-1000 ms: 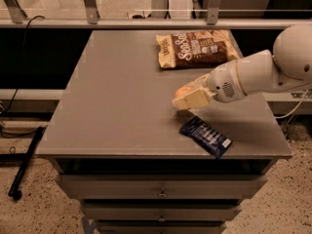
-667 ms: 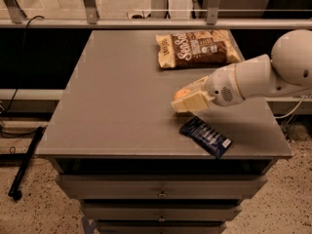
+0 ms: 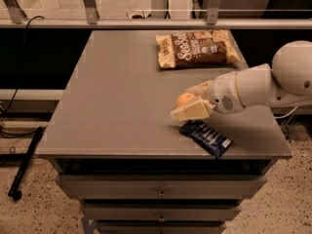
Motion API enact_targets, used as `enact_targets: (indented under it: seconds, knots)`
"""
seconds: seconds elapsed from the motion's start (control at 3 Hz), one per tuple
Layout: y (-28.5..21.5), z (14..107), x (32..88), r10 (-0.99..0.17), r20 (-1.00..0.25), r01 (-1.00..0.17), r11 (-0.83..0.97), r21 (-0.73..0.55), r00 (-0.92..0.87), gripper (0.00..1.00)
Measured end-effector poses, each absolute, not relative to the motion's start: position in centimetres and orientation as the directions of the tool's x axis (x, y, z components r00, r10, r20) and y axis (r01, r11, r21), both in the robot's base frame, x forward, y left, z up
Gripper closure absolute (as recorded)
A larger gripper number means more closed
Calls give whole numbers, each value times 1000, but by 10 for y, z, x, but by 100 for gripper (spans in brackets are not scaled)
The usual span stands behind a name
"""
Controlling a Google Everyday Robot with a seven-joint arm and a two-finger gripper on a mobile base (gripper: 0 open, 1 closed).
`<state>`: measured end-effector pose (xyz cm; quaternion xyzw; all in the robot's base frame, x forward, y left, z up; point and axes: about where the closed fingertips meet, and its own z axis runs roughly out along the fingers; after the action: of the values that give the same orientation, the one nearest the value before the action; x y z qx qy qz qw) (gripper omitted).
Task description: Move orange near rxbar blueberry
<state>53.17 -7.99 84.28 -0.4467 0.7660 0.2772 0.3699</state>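
Note:
The orange [image 3: 185, 99] is a small round fruit between the open cream fingers [image 3: 189, 112] of my gripper [image 3: 189, 101], on the grey table [image 3: 117, 96]. The gripper reaches in from the right on a white arm [image 3: 253, 86] and is open around the orange. The rxbar blueberry [image 3: 205, 137], a flat dark blue wrapped bar with white lettering, lies on the table just below and to the right of the gripper, near the front edge.
A larger brown-and-yellow snack bag [image 3: 197, 48] lies at the back right of the table. Drawers [image 3: 161, 191] sit below the tabletop. A glass rail with metal posts [image 3: 90, 6] runs behind the table.
The gripper with the orange has shifted slightly left and down, toward the blue bar. The bar and the snack bag have not moved.

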Motion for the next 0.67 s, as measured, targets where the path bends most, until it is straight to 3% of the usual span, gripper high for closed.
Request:
enact_targets:
  seconds: [0.67]
  knots:
    - [-105, 848, 532, -431, -853, -879, 473, 65, -295, 0]
